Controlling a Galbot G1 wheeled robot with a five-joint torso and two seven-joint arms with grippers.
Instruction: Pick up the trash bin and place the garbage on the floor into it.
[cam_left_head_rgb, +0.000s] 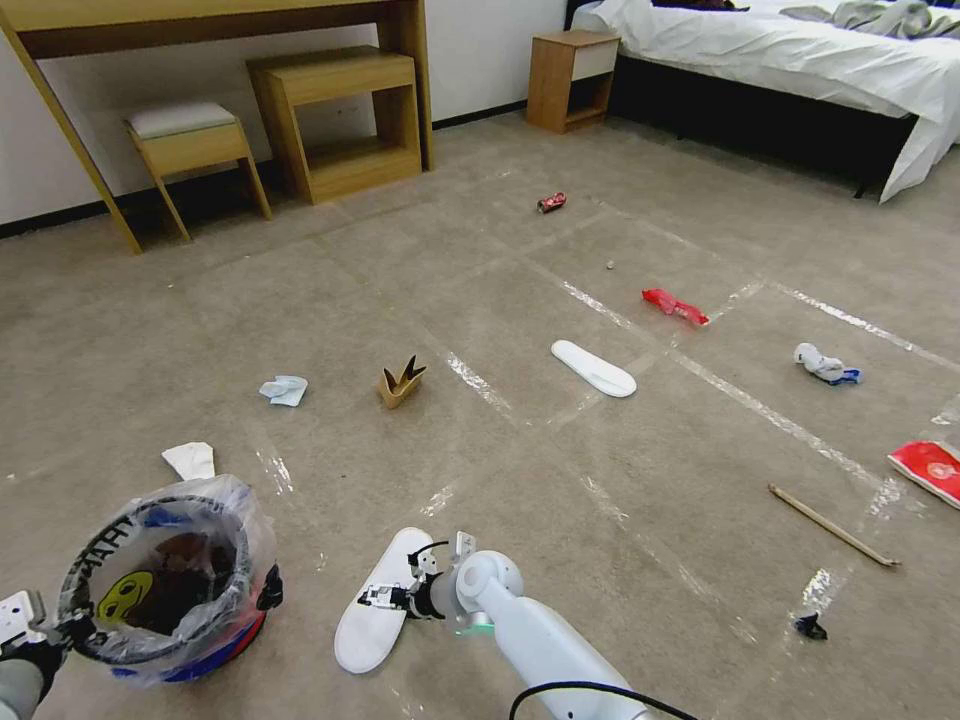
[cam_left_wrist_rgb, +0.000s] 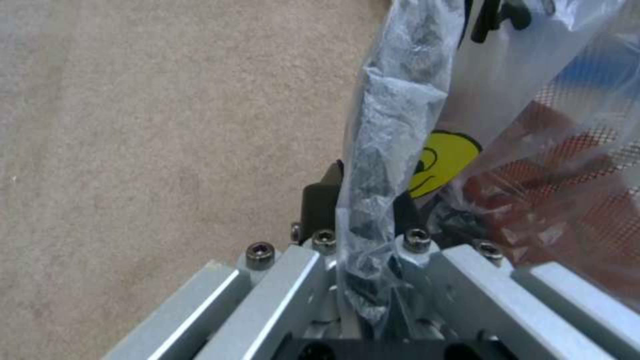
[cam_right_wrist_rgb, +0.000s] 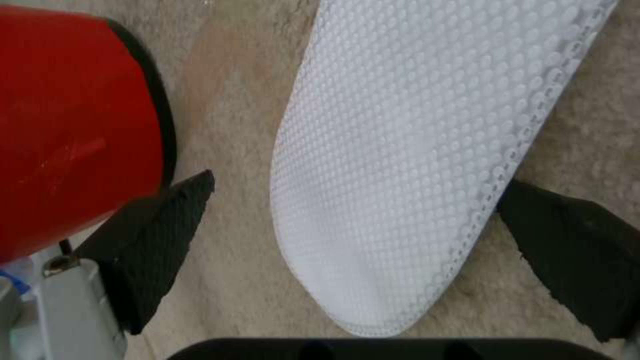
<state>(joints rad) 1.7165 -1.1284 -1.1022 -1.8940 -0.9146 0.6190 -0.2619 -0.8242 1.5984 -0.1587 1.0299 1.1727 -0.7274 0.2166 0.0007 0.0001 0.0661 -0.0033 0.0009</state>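
Observation:
The trash bin (cam_left_head_rgb: 165, 580), red and blue with a clear bag over its black rim, hangs at my lower left. My left gripper (cam_left_wrist_rgb: 363, 200) is shut on the bagged rim (cam_left_wrist_rgb: 380, 150). A white slipper (cam_left_head_rgb: 370, 610) lies flat on the carpeted floor (cam_left_head_rgb: 620, 520) just right of the bin. Over it my right gripper (cam_left_head_rgb: 385, 597) stands open, its black fingertips (cam_right_wrist_rgb: 160, 240) straddling one end of the dotted slipper (cam_right_wrist_rgb: 413, 150). The bin's red side (cam_right_wrist_rgb: 67, 125) is close beside one finger. Other garbage lies beyond: a second slipper (cam_left_head_rgb: 593, 368), a tan carton (cam_left_head_rgb: 401, 381), tissues (cam_left_head_rgb: 284, 389).
Farther out lie a red can (cam_left_head_rgb: 551, 202), a red wrapper (cam_left_head_rgb: 675, 306), a white crumple (cam_left_head_rgb: 825, 365), a red packet (cam_left_head_rgb: 930, 470), a wooden stick (cam_left_head_rgb: 832, 526). A desk with stool (cam_left_head_rgb: 195, 140) stands along the far wall, and a bed (cam_left_head_rgb: 800, 70) at the far right.

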